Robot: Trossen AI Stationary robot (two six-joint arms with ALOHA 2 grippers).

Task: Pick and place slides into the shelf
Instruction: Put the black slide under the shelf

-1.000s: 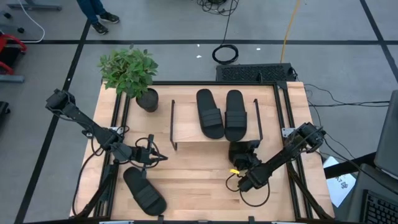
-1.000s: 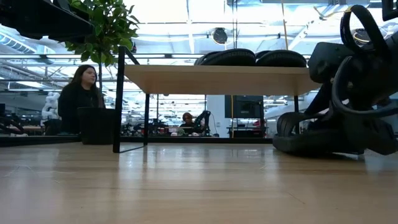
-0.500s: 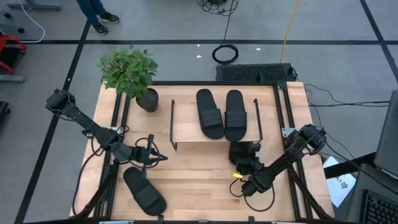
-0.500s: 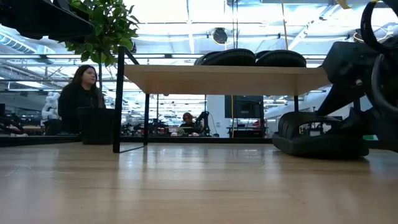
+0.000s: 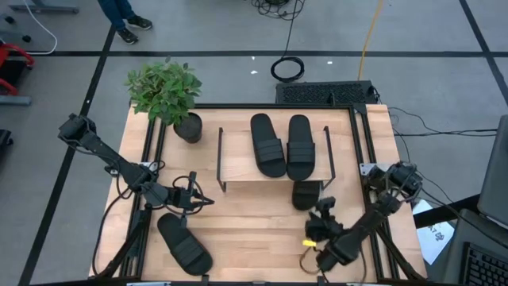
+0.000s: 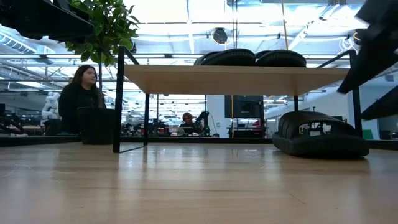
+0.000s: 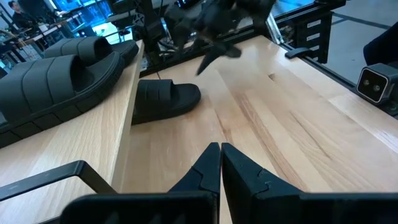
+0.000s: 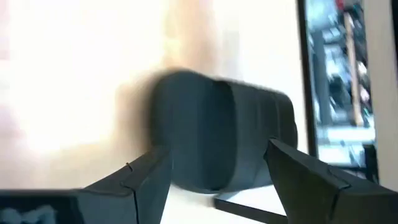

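Two black slides (image 5: 268, 144) (image 5: 300, 147) lie side by side on the shelf's light-wood top (image 5: 238, 163). A third slide (image 5: 305, 193) rests sole-down on the table, its far part under the shelf's right end; it also shows in the low view (image 6: 320, 134) and the right wrist view (image 8: 224, 134). My right gripper (image 5: 322, 208) stands open just near of this slide and touches nothing. The fourth slide (image 5: 184, 244) lies flat at the table's near left. Just beyond its far end, my left gripper (image 5: 205, 200) hovers shut, its fingers (image 7: 221, 165) closed on nothing.
A potted plant (image 5: 167, 91) stands at the table's far left corner, beside the shelf's left frame (image 5: 220, 159). Black rails (image 5: 361, 151) run along the table's sides. Bare wood lies between the two arms at the near edge. A person (image 6: 78, 93) sits beyond the table.
My right gripper has come off the third slide and drawn back toward the table's near edge, rising a little and turning. The slide stays where it was set, on the table with its far part under the shelf.
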